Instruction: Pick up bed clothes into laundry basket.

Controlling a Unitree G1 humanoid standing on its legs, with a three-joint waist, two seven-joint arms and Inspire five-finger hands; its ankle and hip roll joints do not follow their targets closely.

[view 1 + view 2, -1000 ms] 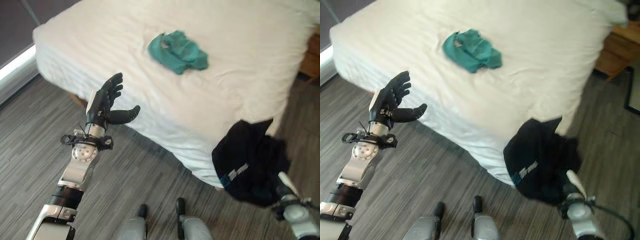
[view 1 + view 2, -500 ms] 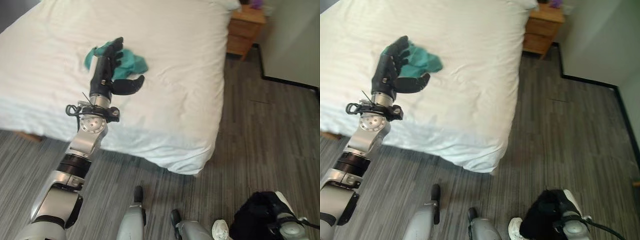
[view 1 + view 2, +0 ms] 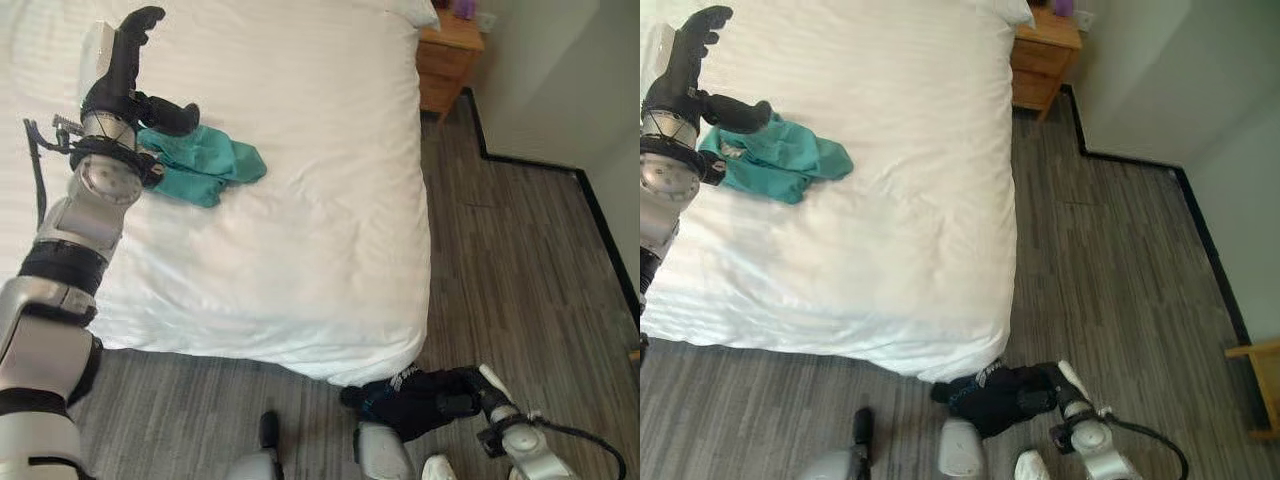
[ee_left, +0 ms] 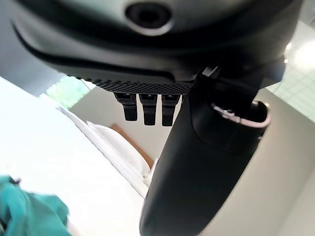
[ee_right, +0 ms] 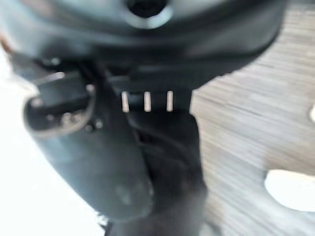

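Carrying a black garment at five o'clock, the right robot hand seems clenched on it; next, the open left robot hand must grasp the green shirt on the bed.

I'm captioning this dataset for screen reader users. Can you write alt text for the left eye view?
The robot's left hand, fingers open, hovers over a teal garment lying on a white bed. At the foot of the bed, near the floor, its right hand grips a black garment. A wooden nightstand stands beside the bed.
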